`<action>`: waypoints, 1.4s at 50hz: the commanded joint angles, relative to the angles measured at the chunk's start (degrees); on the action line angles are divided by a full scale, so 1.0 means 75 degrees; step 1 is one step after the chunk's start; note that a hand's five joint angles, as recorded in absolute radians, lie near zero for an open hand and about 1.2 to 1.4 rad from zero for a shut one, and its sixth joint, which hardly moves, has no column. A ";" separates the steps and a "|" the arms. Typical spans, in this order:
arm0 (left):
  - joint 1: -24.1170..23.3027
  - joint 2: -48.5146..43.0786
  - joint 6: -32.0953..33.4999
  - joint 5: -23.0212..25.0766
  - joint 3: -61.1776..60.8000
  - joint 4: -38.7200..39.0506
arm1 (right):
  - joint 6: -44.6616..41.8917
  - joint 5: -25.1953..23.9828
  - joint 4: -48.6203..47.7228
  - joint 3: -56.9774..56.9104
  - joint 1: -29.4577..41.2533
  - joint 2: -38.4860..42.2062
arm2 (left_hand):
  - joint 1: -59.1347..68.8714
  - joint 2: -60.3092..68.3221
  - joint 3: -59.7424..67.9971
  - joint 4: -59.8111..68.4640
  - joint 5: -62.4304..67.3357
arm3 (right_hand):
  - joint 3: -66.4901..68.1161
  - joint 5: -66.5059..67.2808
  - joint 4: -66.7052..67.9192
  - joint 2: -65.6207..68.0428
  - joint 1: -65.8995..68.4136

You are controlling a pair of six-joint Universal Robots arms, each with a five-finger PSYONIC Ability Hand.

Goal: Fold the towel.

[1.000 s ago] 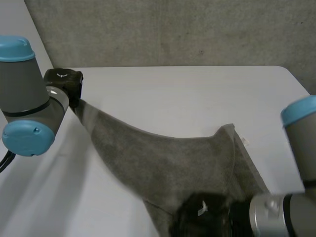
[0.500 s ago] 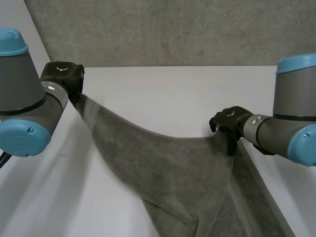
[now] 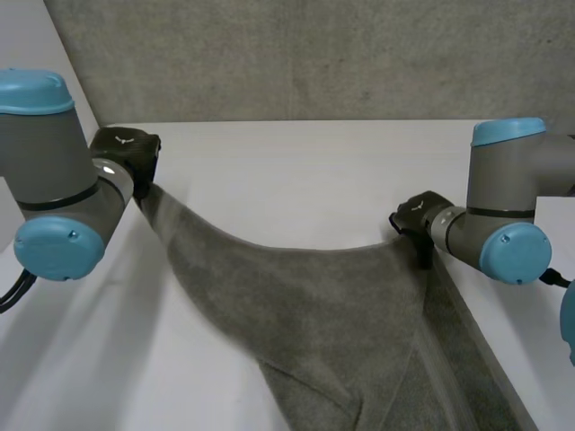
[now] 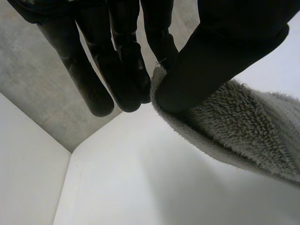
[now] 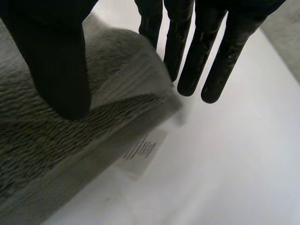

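Status on the fold: barely started. Grey towel (image 3: pixel 314 314) is spread loose over the white table (image 3: pixel 296 171) with no clean fold in it. The side by the right hand is doubled over in a rough flap, nothing more.

Left hand (image 3: pixel 128 151): clamped on a towel corner, thumb pressing the terry against the fingers (image 4: pixel 126 70). That corner is lifted off the table, and the cloth slopes down and away from the hand.

Right hand (image 3: pixel 415 218): at the other corner of the same edge, not gripping. Fingers (image 5: pixel 187 51) are straight, with the tips just past the corner. Thumb is over the top layer, well apart from the fingers, and I can't tell if it touches. The corner sits in the gap between thumb and fingers. White care label (image 5: pixel 140 152) pokes out from under the towel edge, beneath the palm.

The edge between the two hands sags in a curve.

My read: this is the grasp step. The right hand has to close on its corner, then both hands carry that edge across to the opposite one and lay it flat. The whole fold is outstanding.

Containers: none in this job, towel lies straight on the table.
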 commanded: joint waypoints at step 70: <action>0.1109 0.0366 0.0487 0.1039 -0.2423 0.1914 | 0.2321 -0.1728 -0.2473 0.3157 -0.1076 -0.2195 | 0.1814 0.1398 0.1384 0.1365 0.1578 | 0.0640 0.0866 0.0679 0.0638 0.1348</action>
